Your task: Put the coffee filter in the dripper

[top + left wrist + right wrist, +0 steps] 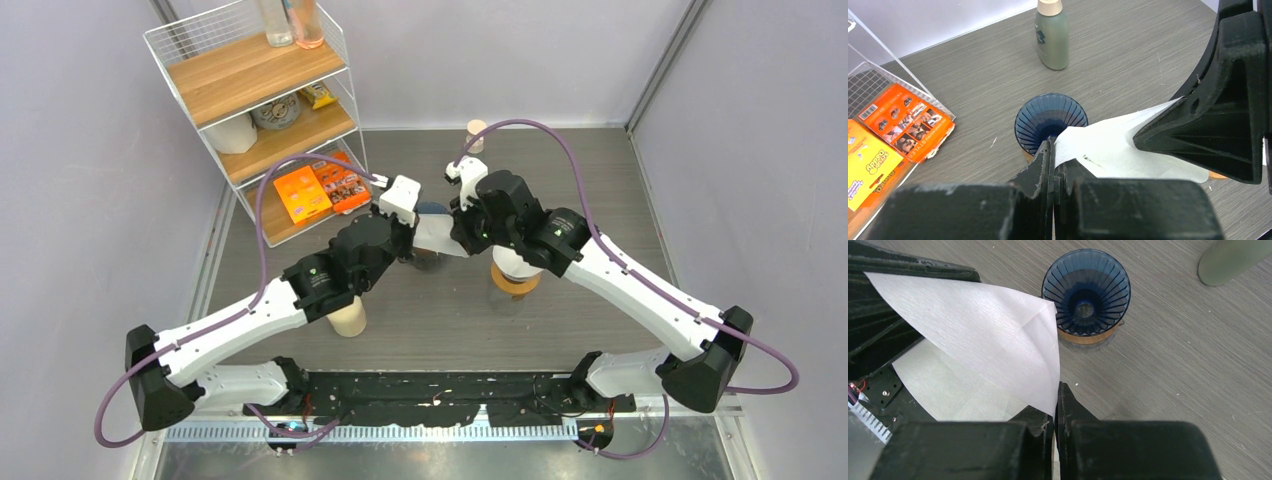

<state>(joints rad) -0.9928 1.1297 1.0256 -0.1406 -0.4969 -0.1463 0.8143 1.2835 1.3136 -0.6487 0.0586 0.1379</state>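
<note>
Your two arms reach in from left and right and meet over mid-table, elbows bent outward and wrists tipped down toward each other. Left gripper [1053,150] is closed, its fingers pinched on one corner of the filter [983,335]. Right gripper [1056,407] is also closed, clamped on the filter's opposite edge. The filter is stretched between both tools, lifted off the table [1173,365].

The filter is white paper, lightly textured and folded flat into a fan shape. One straight crease runs down it, and a second layer shows beneath the top flap. It is not in the dripper [1086,290]. It sits just near of it and higher, and from the left wrist one corner overlaps the dripper's rim. You cannot tell from the views whether paper and rim touch.

The dripper stands upright with its mouth up. It is dark blue with a ribbed inside, a hole at the bottom and a tan base.

A green bottle [1052,40] with a tan cap stands far of the dripper. Orange packs [903,122] lie to the left.
</note>
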